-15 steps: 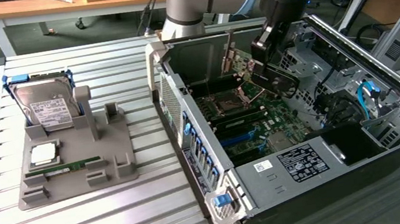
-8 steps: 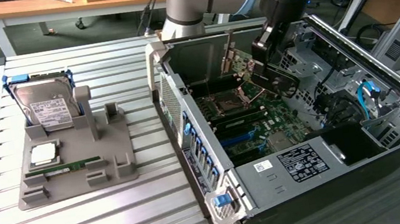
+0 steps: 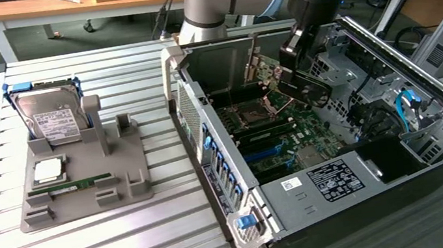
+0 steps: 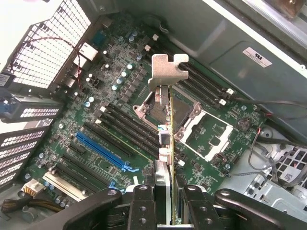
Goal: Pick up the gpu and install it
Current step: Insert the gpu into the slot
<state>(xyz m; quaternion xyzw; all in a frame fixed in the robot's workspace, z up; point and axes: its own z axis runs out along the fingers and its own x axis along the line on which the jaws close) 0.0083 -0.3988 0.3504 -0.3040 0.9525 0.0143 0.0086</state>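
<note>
One arm reaches down into the open case (image 3: 205, 133), on the exterior view's right. Gripper (image 3: 292, 54) is clamped on the gpu (image 3: 271, 72), which is inside the case at its far end, above the motherboard (image 3: 285, 134).

Wrist view: both fingers (image 4: 143, 201) of the gripper (image 4: 165, 196) press the gpu (image 4: 171, 143) from either side, and the card is seen edge-on. Its silver bracket (image 4: 167, 72) is at the end away from the gripper. Behind the card lie the motherboard (image 4: 115, 96), with the CPU socket (image 4: 192, 115) behind the card's edge and a blue slot (image 4: 103, 151) off to one side. Cannot tell whether the card touches any slot.

On the exterior view's left, well apart from the case, a grey tray (image 3: 84, 204) sits on the slatted table (image 3: 116, 245). It holds a hard drive (image 3: 54, 119) upright at the far end, a chip (image 3: 48, 169) and a memory stick (image 3: 72, 184).
</note>
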